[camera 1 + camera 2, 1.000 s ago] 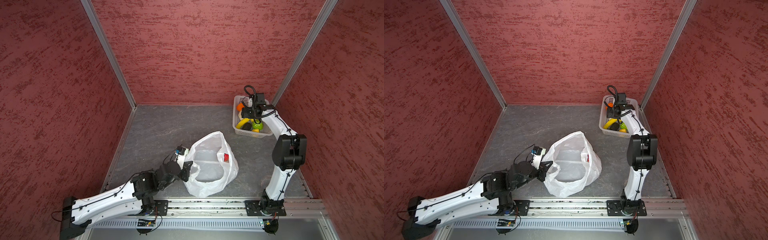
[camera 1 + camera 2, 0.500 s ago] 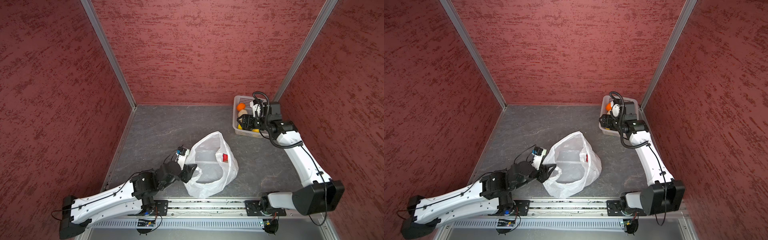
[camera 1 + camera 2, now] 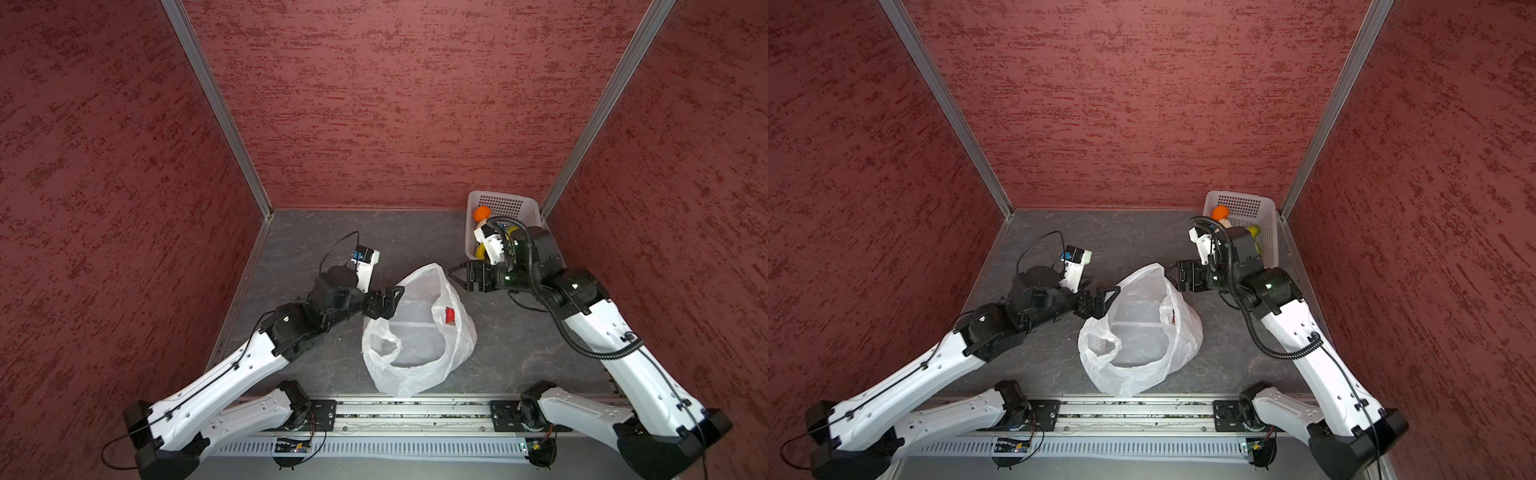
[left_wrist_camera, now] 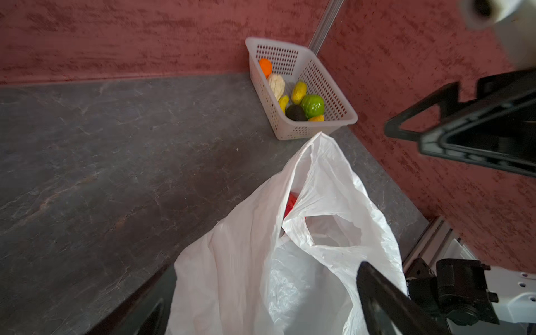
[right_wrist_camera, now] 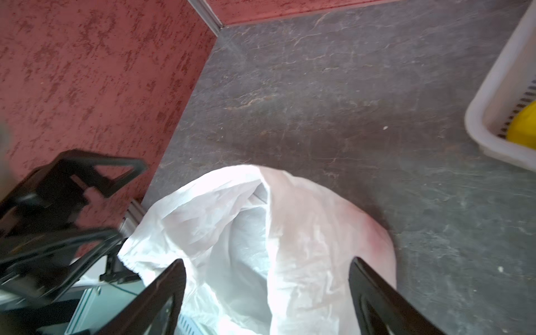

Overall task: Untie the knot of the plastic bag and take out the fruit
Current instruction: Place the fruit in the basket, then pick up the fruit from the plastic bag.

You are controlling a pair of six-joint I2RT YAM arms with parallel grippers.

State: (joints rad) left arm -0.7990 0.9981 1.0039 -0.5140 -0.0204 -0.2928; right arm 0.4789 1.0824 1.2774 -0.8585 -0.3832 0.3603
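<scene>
The plastic bag (image 3: 419, 357) (image 3: 1142, 365) stands on the grey floor with its mouth wide open. No knot shows; a handle loop (image 4: 333, 240) hangs loose. A red piece of fruit (image 3: 450, 314) (image 4: 291, 203) lies inside, against the bag's wall. My left gripper (image 3: 394, 300) (image 4: 261, 307) is open at the bag's left rim, with nothing between its spread fingers. My right gripper (image 3: 455, 277) (image 5: 268, 295) is open over the far right rim. More fruit lies in the basket: orange (image 4: 265, 66), beige (image 4: 276, 84), bumpy green (image 4: 312, 105), black (image 4: 295, 113).
The white perforated basket (image 3: 507, 203) (image 3: 1241, 201) (image 4: 316, 127) sits in the far right corner, right behind my right wrist. Red walls close in three sides. A metal rail (image 3: 415, 409) runs along the front edge.
My left gripper opened and let go of the bag's rim. My right arm swung from over the basket to the bag's far rim, its jaws open.
</scene>
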